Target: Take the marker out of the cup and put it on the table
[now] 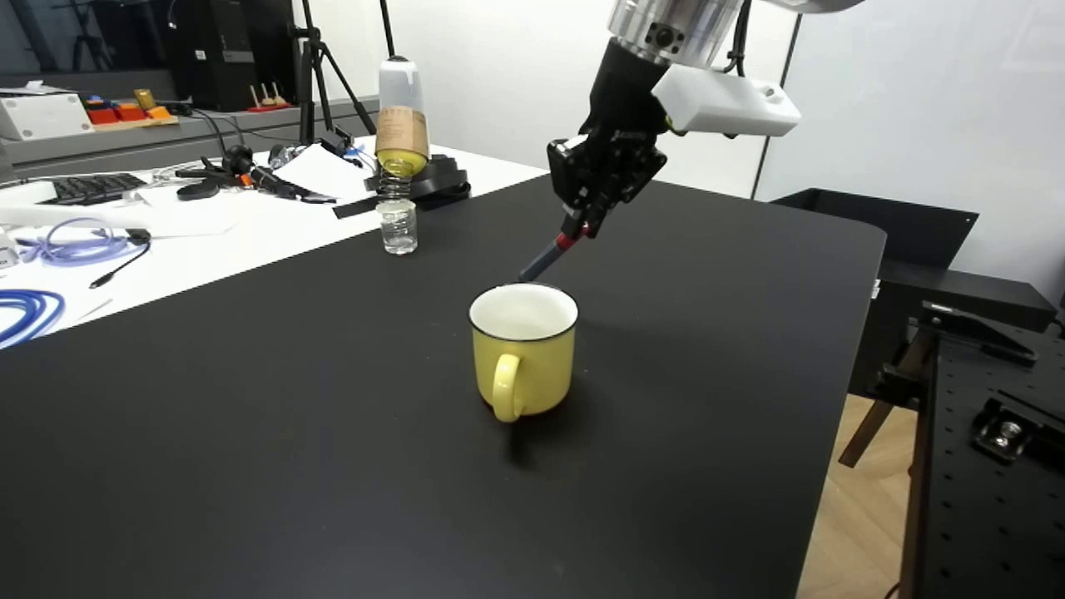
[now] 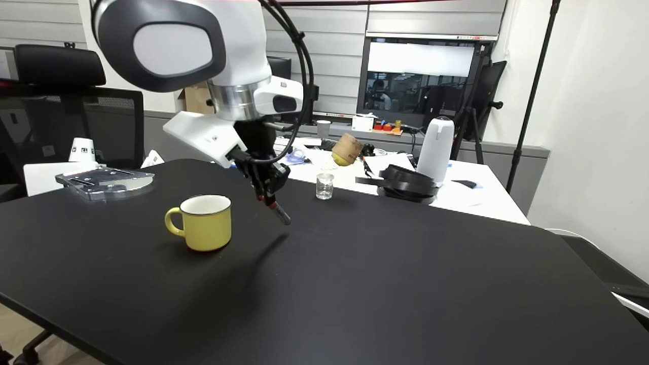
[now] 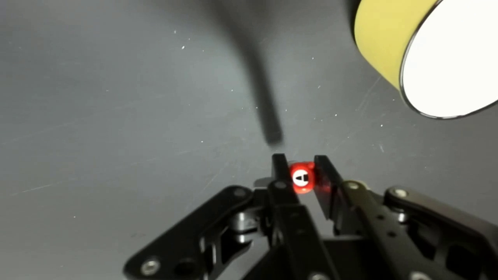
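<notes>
The end effector (image 3: 300, 171) pinches the marker (image 2: 280, 213) at its red cap end; in the wrist view the two fingers (image 3: 280, 167) press on it from either side, and the round red end, with a white and black mark on it, faces the camera. The marker is out of the cup (image 1: 541, 370) and held tilted above the table (image 2: 405, 294), its darker body slanting downward; in an exterior view its lower tip is apart from its shadow on the black top. The yellow cup stands upright on the table near the marker, its pale inside showing and its handle (image 2: 174, 222) turned away from the end effector. In both exterior views a small clear container (image 1: 398, 226) stands near the table's edge, and beyond that edge is a cluttered white desk (image 1: 274, 237).
</notes>
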Controlling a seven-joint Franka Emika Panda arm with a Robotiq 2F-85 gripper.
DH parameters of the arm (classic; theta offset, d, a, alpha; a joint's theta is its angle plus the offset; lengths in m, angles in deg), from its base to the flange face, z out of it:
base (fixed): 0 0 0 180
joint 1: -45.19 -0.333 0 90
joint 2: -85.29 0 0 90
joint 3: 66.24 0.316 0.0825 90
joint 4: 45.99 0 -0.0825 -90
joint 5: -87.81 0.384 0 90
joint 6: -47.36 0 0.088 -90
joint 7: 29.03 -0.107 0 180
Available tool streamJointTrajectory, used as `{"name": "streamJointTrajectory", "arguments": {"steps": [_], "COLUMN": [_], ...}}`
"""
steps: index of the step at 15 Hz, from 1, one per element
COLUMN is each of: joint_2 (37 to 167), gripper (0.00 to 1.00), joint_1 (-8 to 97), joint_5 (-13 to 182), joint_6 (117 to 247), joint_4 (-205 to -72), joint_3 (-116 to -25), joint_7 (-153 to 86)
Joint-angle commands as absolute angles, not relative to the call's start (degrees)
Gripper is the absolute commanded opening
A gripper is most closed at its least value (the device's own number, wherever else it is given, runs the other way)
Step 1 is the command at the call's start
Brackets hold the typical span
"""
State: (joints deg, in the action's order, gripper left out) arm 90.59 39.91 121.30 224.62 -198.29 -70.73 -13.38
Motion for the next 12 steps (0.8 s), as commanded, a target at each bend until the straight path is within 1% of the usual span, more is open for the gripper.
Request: {"name": "streamJointTrajectory", "arguments": {"steps": [1, 4, 7, 8, 9, 11, 12], "joint_2": [95.57, 98.23, 98.24, 97.75, 96.56, 94.42, 92.67], "gripper": [0.54, 0.73, 0.94, 0.98, 1.0, 1.0, 1.0], "joint_1": [41.46, 42.2, 43.69, 43.36, 43.75, 43.45, 47.61], "joint_5": [123.63, 121.5, 120.36, 118.57, 117.52, 113.2, 107.48], "joint_6": [223.39, 221.81, 215.56, 213.67, 210.79, 206.51, 203.34], "joint_4": [-194.52, -194.01, -193.97, -194.48, -194.82, -195.69, -196.24], "joint_3": [-69.06, -70.5, -72.51, -74.26, -74.98, -77.44, -74.9], "joint_7": [-10.34, -11.22, -11.83, -12.64, -12.28, -12.49, -15.95]}}
